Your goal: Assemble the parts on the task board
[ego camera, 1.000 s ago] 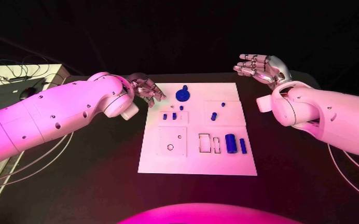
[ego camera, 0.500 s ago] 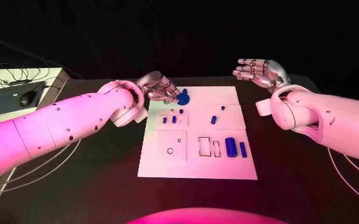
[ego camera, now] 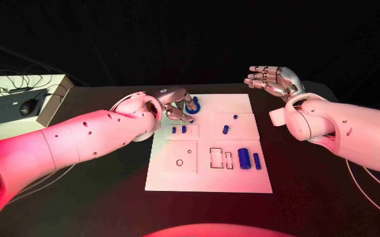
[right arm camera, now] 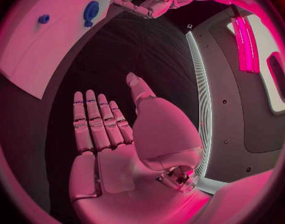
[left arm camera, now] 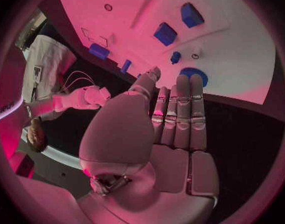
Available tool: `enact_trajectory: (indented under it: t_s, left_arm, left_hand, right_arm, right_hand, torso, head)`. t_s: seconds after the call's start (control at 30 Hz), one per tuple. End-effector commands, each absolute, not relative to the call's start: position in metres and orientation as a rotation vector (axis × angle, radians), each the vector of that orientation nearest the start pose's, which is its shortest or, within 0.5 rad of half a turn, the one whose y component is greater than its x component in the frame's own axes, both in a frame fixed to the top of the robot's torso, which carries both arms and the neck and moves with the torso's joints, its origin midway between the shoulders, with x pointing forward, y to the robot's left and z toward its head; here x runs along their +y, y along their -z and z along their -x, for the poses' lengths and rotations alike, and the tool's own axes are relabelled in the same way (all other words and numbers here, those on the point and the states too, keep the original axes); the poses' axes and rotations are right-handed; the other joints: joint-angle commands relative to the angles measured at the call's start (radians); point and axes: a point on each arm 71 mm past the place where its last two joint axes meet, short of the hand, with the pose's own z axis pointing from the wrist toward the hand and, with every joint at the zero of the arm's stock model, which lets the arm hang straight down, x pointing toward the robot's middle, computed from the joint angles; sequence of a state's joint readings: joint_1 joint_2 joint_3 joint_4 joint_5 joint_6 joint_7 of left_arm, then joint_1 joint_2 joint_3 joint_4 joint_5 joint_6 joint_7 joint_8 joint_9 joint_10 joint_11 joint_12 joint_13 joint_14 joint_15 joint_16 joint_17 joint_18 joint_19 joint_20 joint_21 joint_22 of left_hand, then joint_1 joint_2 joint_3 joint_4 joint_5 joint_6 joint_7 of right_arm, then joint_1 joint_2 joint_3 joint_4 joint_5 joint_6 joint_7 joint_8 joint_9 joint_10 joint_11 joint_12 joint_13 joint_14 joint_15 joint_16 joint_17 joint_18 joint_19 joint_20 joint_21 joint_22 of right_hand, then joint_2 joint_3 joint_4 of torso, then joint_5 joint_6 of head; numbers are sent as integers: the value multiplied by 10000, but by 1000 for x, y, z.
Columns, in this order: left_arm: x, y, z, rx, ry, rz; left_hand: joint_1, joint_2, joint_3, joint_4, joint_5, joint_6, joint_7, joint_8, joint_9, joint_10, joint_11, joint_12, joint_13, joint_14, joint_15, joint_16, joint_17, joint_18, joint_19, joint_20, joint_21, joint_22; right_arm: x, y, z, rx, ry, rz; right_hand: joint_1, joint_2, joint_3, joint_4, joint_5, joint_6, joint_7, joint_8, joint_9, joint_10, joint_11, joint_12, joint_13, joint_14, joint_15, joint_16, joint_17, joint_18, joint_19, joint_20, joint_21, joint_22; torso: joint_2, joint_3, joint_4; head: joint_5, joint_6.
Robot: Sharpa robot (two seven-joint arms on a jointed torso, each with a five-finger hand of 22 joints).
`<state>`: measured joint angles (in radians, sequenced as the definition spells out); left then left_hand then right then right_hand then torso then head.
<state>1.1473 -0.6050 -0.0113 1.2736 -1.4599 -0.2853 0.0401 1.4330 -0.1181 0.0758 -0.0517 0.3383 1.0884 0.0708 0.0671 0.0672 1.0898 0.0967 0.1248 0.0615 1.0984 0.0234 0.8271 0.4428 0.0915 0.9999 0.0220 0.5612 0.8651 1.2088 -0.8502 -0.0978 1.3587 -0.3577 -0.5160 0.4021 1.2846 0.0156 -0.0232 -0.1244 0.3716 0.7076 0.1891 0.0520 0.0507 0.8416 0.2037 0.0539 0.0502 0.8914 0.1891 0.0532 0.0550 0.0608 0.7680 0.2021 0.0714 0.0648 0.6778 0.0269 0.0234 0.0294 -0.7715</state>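
The white task board (ego camera: 207,179) lies mid-table. A round blue part (ego camera: 194,105) sits near its far edge, with small blue pieces (ego camera: 225,129) behind two blue cylinders (ego camera: 244,158) towards the right. My left hand (ego camera: 174,105) hovers at the board's far left corner. In the left wrist view its straight fingers (left arm camera: 180,109) reach over the round blue part (left arm camera: 194,76) and hold nothing. My right hand (ego camera: 273,80) is raised beyond the board's far right corner, off the board, open and empty (right arm camera: 102,124).
A grey box with cables (ego camera: 28,105) stands at the table's left edge. The black table (ego camera: 317,193) surrounds the board. Empty rectangular recesses (ego camera: 217,157) lie in the board's near half.
My left hand has swung right from beside the board's far left corner until its fingertips are by the round blue part. The right hand has barely shifted.
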Motion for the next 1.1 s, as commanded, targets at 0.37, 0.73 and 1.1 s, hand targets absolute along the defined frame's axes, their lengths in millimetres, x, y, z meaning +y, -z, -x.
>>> enact_trajectory:
  t_s: [0.37,0.73,1.1]
  left_arm:
    - [127,217,-516,16338,6973,-4039]
    - [123,224,-519,16943,6621,-4313]
    - [120,229,-522,17207,6455,-4352]
  left_hand:
    - [236,-78,-308,531,-72,356,16,-49,-7,386,-94,195,0,-310,-32,2298,194,316,190,17,733,1006]
    - [157,-118,492,420,-36,556,52,-44,-7,920,-187,-127,4,-438,-79,3270,4,388,11,-17,1339,1834]
    - [-3,-199,834,318,-45,489,151,-48,-14,964,-96,-414,6,-514,-6,3628,-317,481,-26,70,1399,2154]
  right_arm:
    - [-267,192,-511,13579,-11382,-7484]
    - [-266,192,-511,13579,-11400,-7473]
    - [-265,192,-511,13592,-11433,-7451]
  right_hand:
    - [37,17,-17,-24,46,-82,584,-29,4,-30,15,-26,10,47,3,19,4,-36,33,-3,0,0]
    - [24,14,-29,-15,43,-83,587,-28,4,-52,17,-28,9,42,6,19,3,-35,18,-4,-5,-1]
    - [25,22,-36,-5,50,-98,590,-28,4,-68,19,-28,8,33,7,20,4,-33,19,-1,-6,-1]
  torso:
    - [-8,19,-5]
    - [-5,22,3]
    - [-11,20,4]
  head:
    - [-6,-16]
    - [-23,-47]
    - [-31,-66]
